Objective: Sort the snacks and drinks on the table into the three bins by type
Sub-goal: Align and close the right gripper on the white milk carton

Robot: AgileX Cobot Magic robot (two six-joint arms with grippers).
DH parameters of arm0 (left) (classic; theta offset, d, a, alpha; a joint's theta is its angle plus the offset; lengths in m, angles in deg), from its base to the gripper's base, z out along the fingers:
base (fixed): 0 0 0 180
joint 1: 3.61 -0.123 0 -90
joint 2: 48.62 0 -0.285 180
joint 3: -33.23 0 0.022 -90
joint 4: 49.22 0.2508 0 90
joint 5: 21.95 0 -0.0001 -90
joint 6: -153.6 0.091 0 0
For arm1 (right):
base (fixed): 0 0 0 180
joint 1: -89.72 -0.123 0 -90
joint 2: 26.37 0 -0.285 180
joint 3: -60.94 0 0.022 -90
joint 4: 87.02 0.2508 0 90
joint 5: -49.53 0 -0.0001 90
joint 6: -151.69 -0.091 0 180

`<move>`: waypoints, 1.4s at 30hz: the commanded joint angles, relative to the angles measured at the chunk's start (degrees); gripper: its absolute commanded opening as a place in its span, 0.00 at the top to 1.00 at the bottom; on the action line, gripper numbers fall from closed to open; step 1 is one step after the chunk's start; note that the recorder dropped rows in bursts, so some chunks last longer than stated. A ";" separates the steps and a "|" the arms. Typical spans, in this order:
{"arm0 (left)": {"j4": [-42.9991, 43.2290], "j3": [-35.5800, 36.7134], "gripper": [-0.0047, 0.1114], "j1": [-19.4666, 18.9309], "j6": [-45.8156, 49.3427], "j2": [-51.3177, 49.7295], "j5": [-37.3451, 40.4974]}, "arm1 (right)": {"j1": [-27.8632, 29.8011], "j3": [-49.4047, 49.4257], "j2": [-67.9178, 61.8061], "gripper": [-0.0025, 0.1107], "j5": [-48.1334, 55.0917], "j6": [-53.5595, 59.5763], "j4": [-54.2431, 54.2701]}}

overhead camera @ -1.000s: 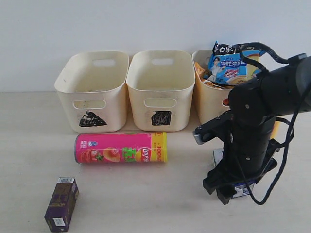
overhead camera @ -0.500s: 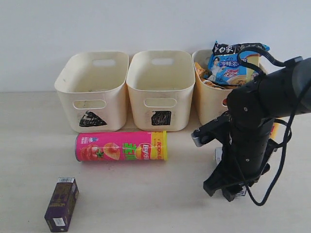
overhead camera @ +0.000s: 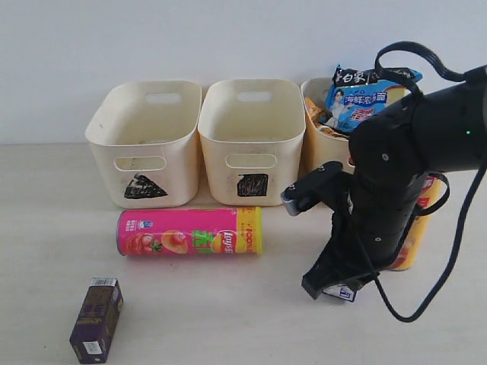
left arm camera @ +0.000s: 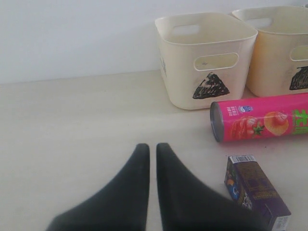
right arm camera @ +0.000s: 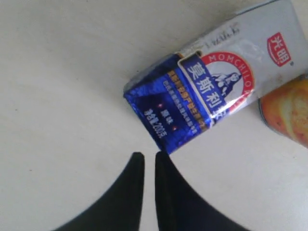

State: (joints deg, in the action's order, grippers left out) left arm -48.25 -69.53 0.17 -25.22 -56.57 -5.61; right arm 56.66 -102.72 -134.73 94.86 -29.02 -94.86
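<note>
your right claw (right arm camera: 146,156) is pinched together and empty, tips just off a corner of the blue and white carton (right arm camera: 211,91) lying on the table (right arm camera: 57,72) beside the orange tube (right arm camera: 288,113). drop like that and you'll probably just shove it.

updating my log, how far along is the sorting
Done: noodle packets sit in the right bin. In hand: nothing; right claw is shut beside the blue-white carton. Left: that carton, purple carton, pink tube, orange tube.
</note>
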 commanded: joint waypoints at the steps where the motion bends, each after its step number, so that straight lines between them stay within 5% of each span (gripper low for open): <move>1: 0.03 -0.02 0.92 -0.19 -0.31 0.17 -0.35 | -0.08 -3.46 0.09 0.69 3.49 -6.58 -0.38; 4: 0.03 -0.02 0.92 -0.19 -0.31 0.17 -0.35 | -0.08 -6.48 0.09 0.37 8.72 -11.14 -0.26; 6: 0.03 -0.02 0.92 -0.19 -0.31 0.17 -0.35 | -0.08 -7.31 0.09 0.26 11.36 -14.97 -0.18; 11: 0.03 -0.02 0.92 -0.19 -0.31 0.17 -0.22 | -0.08 -6.50 -0.01 0.30 9.01 -32.02 1.50; 16: 0.03 -0.02 0.92 -0.19 -0.31 0.17 -0.22 | -0.08 -6.50 -0.06 0.30 1.80 -35.34 3.90; 42: 0.03 -0.02 0.92 -0.19 -0.31 0.17 -0.22 | 2.80 -6.50 -8.68 0.31 -4.40 -35.18 -0.12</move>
State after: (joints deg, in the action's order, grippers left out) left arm -48.25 -69.53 0.17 -25.22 -56.57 -5.61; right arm 58.93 -109.22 -142.79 92.61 -64.64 -94.08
